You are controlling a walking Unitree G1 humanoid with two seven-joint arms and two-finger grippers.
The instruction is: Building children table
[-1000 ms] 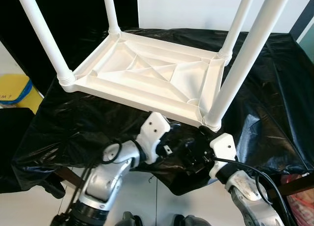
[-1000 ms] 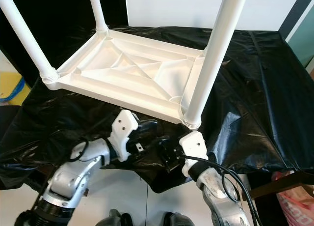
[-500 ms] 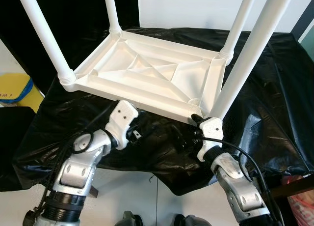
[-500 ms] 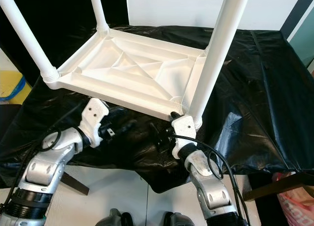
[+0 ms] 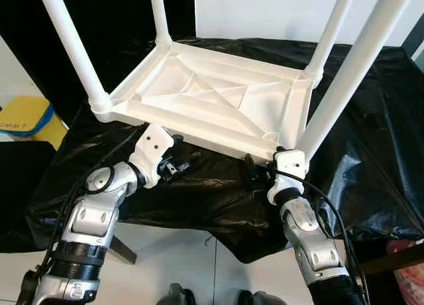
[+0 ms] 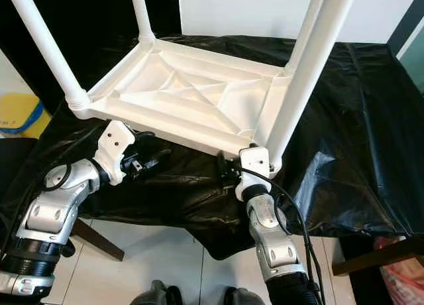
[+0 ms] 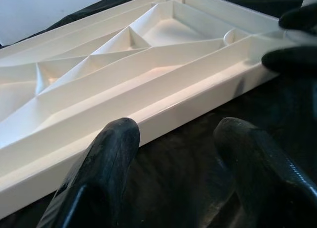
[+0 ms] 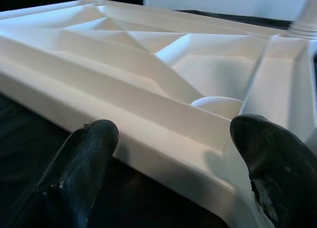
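Children's table (image 5: 218, 106), moulded in glossy white plastic, lies upside down on a crinkled black plastic sheet (image 5: 371, 119) in my head cameras, its ribbed underside facing up and four smooth round legs (image 5: 69, 50) rising from ringed corner sockets. I see my left gripper (image 5: 182, 162) at the near long rim and my right gripper (image 5: 255, 174) at the near right corner, beside the base of one leg.

From the left wrist, I see two rounded matte black fingers (image 7: 106, 163) spread apart, released, with the table's straight rim just beyond them and triangular ribbed pockets behind; the right gripper's dark fingertips show at the far end.

From the right wrist, the black fingers (image 8: 84, 163) stand wide, holding nothing, straddling the rim near a shallow round recess (image 8: 218, 105).
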